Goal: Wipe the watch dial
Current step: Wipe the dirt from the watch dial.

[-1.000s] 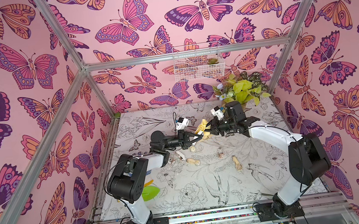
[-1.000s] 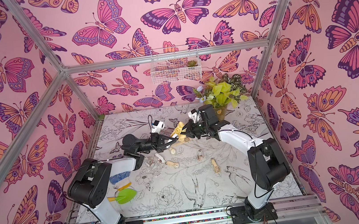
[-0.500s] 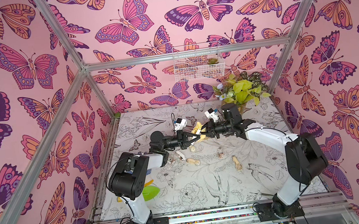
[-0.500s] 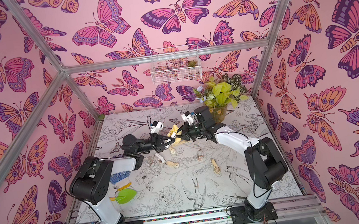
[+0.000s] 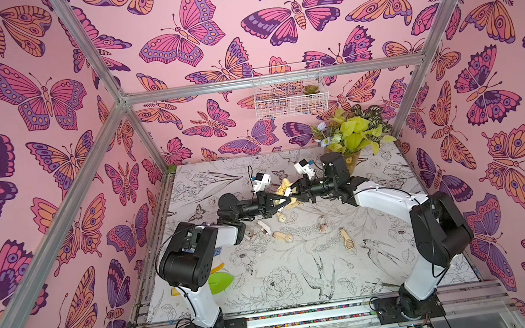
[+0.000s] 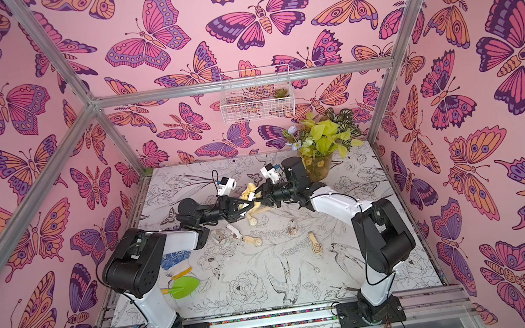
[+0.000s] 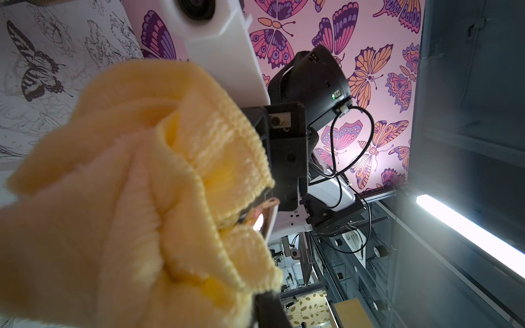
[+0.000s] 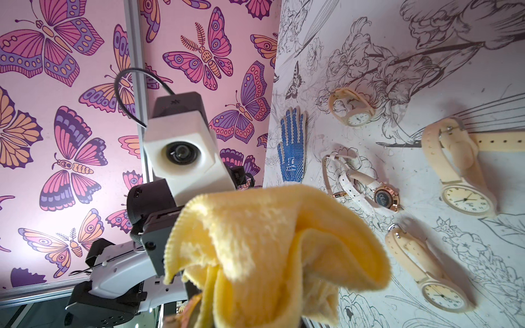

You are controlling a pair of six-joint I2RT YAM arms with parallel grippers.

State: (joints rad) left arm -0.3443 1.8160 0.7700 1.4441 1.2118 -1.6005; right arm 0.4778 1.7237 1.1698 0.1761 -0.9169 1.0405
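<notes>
Watch (image 7: pixel 260 219) is up in the air between my two arms, almost all hidden under the yellow cloth (image 7: pixel 142 184). Only a small shiny bit peeks out, and I think that is it. My left gripper (image 5: pixel 282 200) and right gripper (image 5: pixel 296 194) meet tip to tip over the table (image 5: pixel 302 279). Both have their fingers squeezed together. The cloth covers the tips, so I cannot tell which one holds the cloth and which holds the watch.

To wipe well, I would hold one arm very still. I would rub with the other arm in small, soft strokes, with cloth always between the fingers and the glass. If I pull hard, the watch may slip out.

On the back wall hangs a wire basket (image 5: pixel 291 106) with one little green plant (image 5: pixel 311 89) in it. A vase (image 6: pixel 320 168) in the back corner holds big leaves (image 6: pixel 322 133).
</notes>
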